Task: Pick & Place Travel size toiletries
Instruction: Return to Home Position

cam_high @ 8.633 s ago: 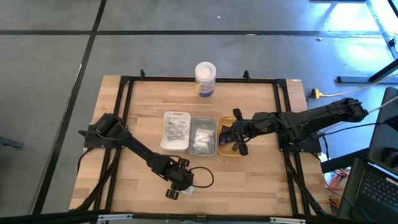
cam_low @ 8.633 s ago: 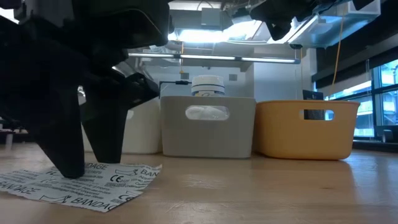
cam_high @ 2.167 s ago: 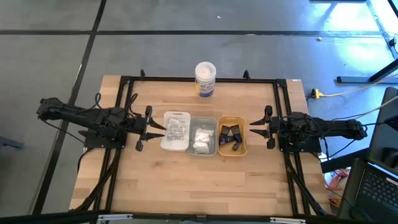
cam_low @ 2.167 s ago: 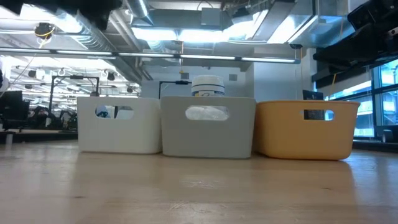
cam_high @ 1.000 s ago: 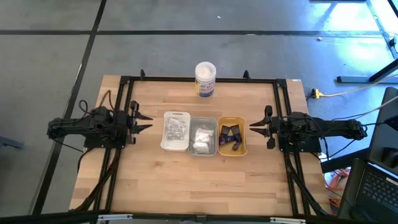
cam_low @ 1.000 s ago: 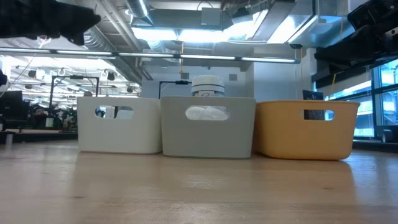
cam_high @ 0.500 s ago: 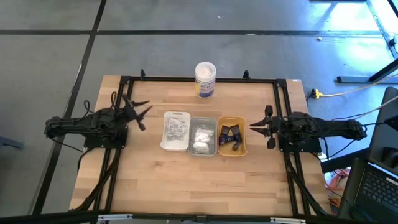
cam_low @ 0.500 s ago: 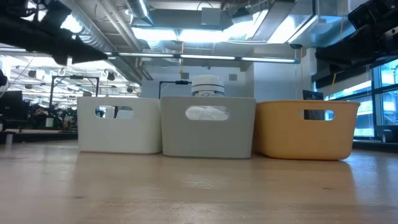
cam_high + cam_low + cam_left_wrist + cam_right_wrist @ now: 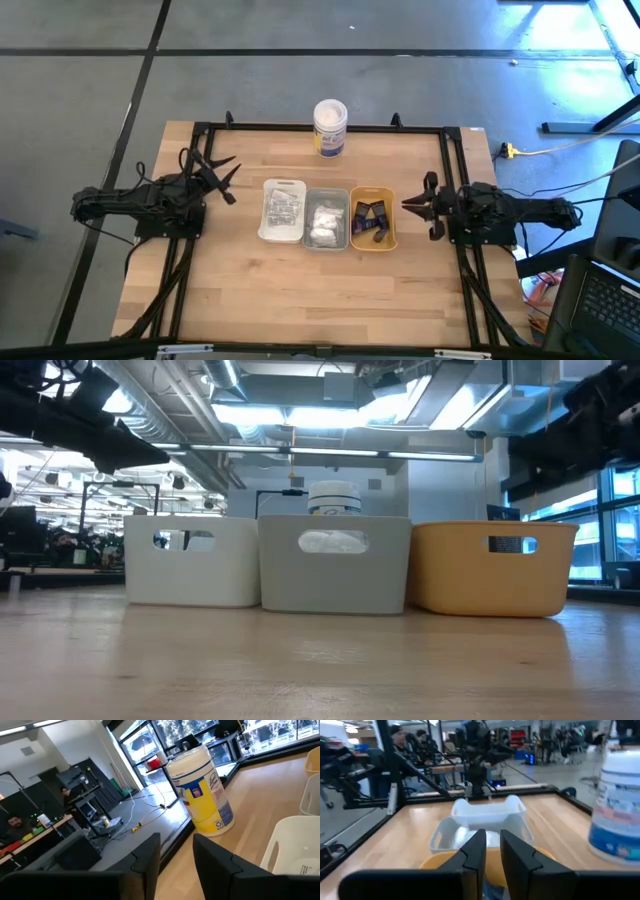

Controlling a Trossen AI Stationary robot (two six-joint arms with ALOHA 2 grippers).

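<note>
The toiletries lie sorted in three trays standing side by side mid-table. Silvery sachets (image 9: 283, 208) fill the white tray (image 9: 283, 184), white wrapped bundles (image 9: 325, 221) the grey tray (image 9: 326, 192), and black tubes (image 9: 370, 218) the orange tray (image 9: 371, 244). My left gripper (image 9: 228, 180) hovers left of the white tray, aimed toward the tub (image 9: 330, 126); its fingers (image 9: 145, 855) stand a little apart and hold nothing. My right gripper (image 9: 408, 204) hovers right of the orange tray, pointing at it, with a narrow gap (image 9: 492, 840) and nothing in it.
The tall white tub with the blue and yellow label (image 9: 202, 795) stands at the far edge, behind the trays. A black frame (image 9: 205, 128) runs around the tabletop. Bare wood (image 9: 320, 670) lies in front of the trays. People sit at desks in the room beyond (image 9: 400, 735).
My left gripper has swung from pointing right at the white tray toward the table's far edge and now points slantwise toward the tub. It has also drawn slightly left. The trays and their contents have stayed put.
</note>
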